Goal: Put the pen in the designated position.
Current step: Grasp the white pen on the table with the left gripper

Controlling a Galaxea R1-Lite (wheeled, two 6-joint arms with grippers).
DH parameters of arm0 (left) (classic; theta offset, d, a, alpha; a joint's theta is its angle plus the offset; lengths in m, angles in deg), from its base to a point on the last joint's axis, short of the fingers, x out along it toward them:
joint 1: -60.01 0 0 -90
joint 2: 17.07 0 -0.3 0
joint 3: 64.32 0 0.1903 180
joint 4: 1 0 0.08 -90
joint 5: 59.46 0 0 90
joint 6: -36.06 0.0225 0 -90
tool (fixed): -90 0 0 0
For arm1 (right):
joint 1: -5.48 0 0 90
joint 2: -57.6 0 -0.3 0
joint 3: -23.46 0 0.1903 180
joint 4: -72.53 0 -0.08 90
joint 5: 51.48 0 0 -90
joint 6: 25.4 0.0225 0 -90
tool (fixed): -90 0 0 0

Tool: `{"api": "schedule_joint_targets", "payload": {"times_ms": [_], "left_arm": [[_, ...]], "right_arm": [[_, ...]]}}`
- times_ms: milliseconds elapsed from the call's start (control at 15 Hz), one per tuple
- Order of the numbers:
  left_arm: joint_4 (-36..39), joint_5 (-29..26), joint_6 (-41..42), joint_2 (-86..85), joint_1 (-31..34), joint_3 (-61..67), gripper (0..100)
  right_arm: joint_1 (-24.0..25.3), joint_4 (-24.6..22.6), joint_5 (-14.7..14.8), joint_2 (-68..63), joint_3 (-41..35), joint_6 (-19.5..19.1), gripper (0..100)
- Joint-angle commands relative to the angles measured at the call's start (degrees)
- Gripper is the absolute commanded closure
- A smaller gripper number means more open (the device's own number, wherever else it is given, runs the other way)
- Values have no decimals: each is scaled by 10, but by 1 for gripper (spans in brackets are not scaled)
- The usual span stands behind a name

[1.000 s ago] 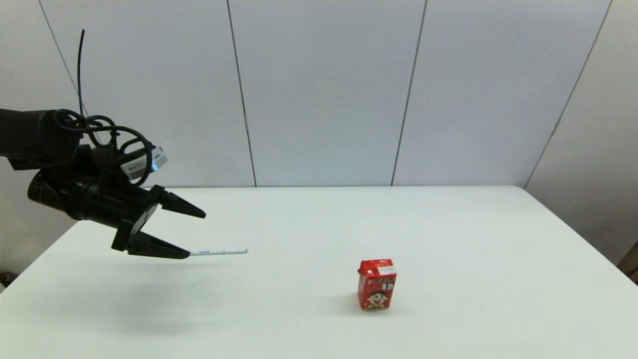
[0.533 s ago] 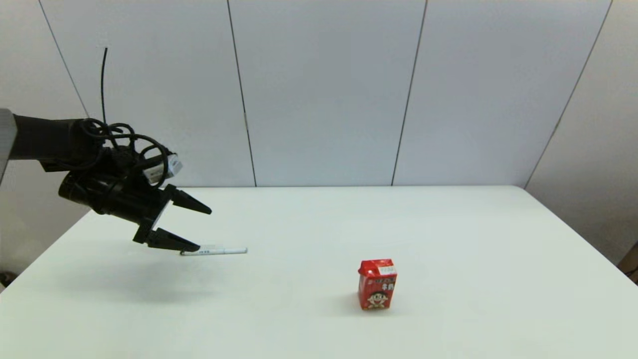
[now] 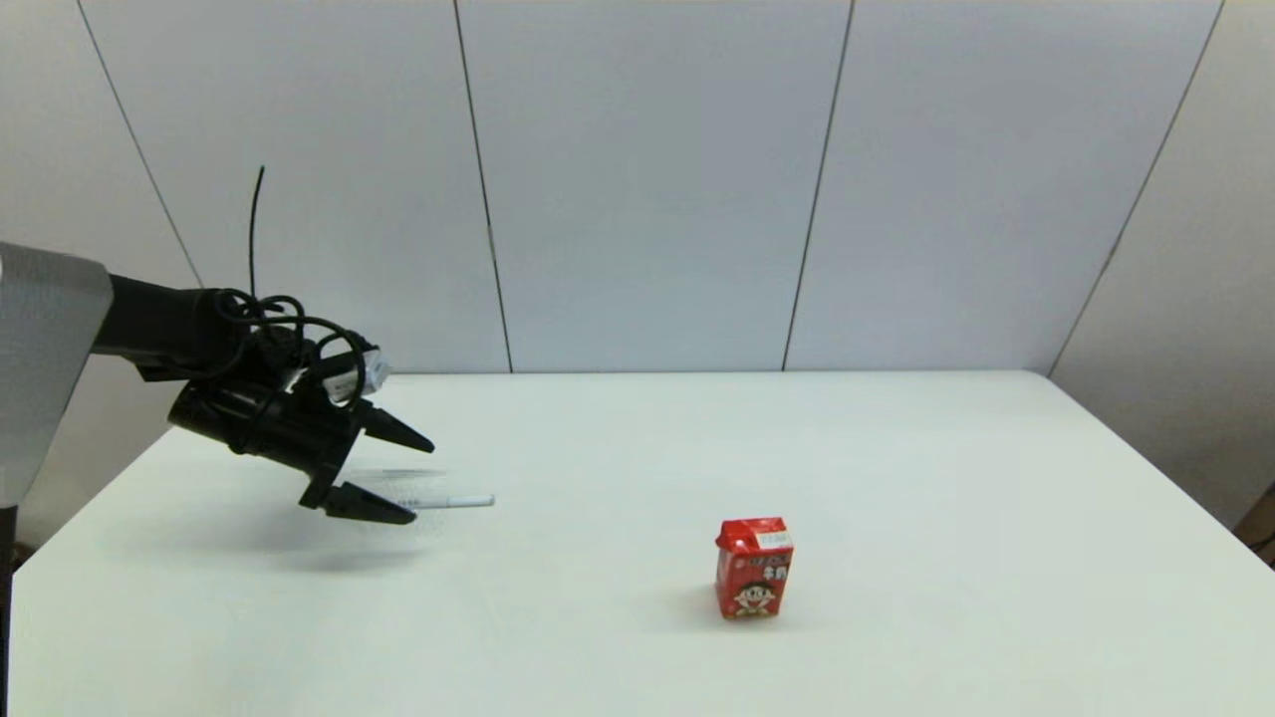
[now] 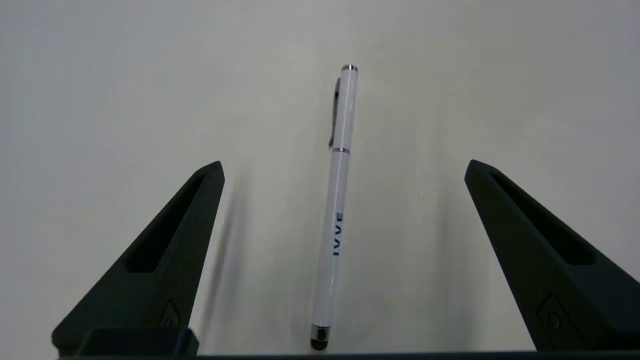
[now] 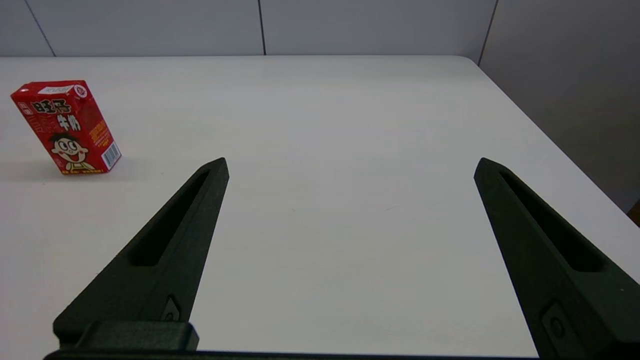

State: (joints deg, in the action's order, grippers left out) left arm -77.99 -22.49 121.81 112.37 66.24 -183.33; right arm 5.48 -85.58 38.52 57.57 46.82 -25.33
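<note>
Over the last second the left gripper (image 3: pixel 398 478) has dropped lower and slid further out over the table (image 3: pixel 896 478), so that its fingers now straddle the near part of the pen (image 3: pixel 453 502) instead of hanging above its end. The pen itself has not shifted; it lies flat on the left part of the table, well apart from the red carton (image 3: pixel 753 568).

From the wrist camera the pen (image 4: pixel 336 210) runs lengthwise down the middle of the gap, dark tip nearest the wrist, with both fingers (image 4: pixel 165 250) spread wide and touching nothing. To take it cleanly, I would judge the arm should sink until the fingertips almost meet the tabletop, keep the barrel centred, then close slowly across it near the printed part. A slim round barrel could roll or squirt out if one finger arrives first.

The left arm reaches in from the left side, wrist tilted down and forward. The right gripper (image 5: pixel 350 165) waits off to the right, also wide open and empty, facing bare table beside the carton (image 5: pixel 66 127).
</note>
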Motion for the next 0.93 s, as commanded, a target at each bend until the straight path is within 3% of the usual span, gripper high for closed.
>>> {"api": "schedule_joint_targets", "payload": {"times_ms": [67,467,933], "left_arm": [[36,5,0,-6,4,45,0],[121,25,-4,-7,5,104,0],[122,24,-4,-7,5,110,0]], "right_arm": [[0,0,0,0,-7,0,0],[0,0,0,0,-7,0,0],[0,0,0,0,-7,0,0]]}}
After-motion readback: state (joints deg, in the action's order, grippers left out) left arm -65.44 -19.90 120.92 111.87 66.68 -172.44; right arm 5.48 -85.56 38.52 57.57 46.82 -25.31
